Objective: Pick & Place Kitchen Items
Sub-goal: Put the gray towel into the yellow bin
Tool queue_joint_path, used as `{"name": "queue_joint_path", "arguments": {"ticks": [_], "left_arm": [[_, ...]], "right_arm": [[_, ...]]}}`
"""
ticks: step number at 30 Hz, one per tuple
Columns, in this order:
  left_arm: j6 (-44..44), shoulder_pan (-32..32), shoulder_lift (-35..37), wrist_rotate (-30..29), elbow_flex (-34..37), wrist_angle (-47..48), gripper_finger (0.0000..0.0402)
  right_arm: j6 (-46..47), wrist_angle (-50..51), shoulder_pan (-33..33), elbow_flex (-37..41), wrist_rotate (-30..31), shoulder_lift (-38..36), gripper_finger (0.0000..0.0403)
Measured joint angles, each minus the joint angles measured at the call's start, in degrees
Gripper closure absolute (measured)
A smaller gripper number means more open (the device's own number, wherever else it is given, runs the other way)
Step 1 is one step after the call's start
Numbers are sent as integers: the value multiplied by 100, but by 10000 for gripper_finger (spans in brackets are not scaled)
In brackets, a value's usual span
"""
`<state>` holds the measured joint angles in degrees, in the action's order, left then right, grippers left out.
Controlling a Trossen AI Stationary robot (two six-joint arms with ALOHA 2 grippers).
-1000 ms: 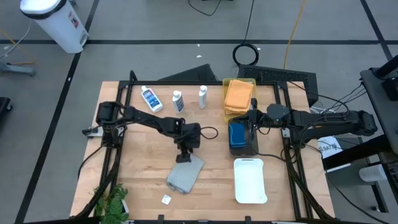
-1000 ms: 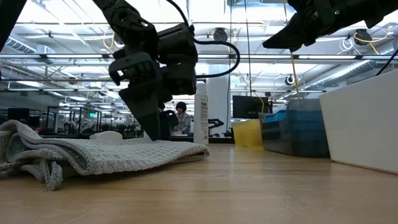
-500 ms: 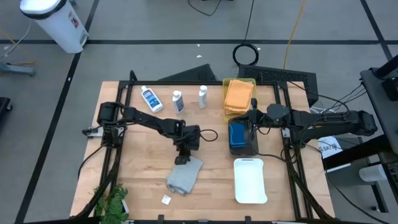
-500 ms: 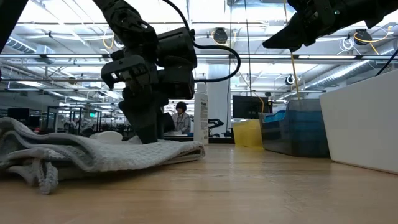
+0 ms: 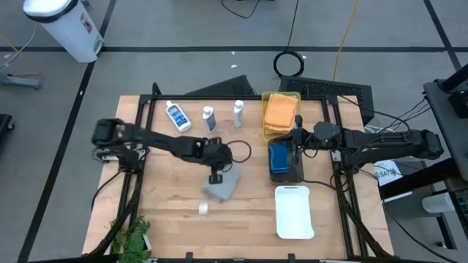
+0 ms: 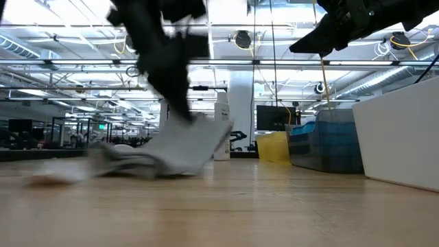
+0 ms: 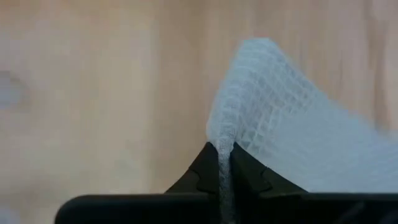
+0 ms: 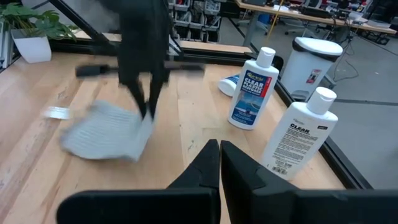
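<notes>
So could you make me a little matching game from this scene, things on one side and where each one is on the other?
Things:
1. grey towel
2. orange towel
3. blue sponges
4. lying bottle

Places:
A. in the dark grey tray
B. flat on the table near its far edge
C. pinched in the left claw, partly lifted
D. in the yellow tray

Pairs: 1-C, 2-D, 3-A, 4-B

The right claw hangs over the sponges, shut on nothing.
</notes>
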<state>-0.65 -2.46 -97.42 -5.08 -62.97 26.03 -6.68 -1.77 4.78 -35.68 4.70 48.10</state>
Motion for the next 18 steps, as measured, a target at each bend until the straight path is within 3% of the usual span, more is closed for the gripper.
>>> {"name": "queue_joint_path", "arguments": {"ticks": [6, 12, 18], "left_arm": [[-39, -382, 620, -1754, -186, 23, 389], [123, -586, 706, -1885, -363, -11, 391], [204, -606, 720, -1931, -393, -44, 386]], "right_arm": [[283, -68, -2, 0, -2, 37, 403], [554, -380, -2, -5, -36, 231, 364], [741, -228, -41, -805, -560, 788, 250]]}}
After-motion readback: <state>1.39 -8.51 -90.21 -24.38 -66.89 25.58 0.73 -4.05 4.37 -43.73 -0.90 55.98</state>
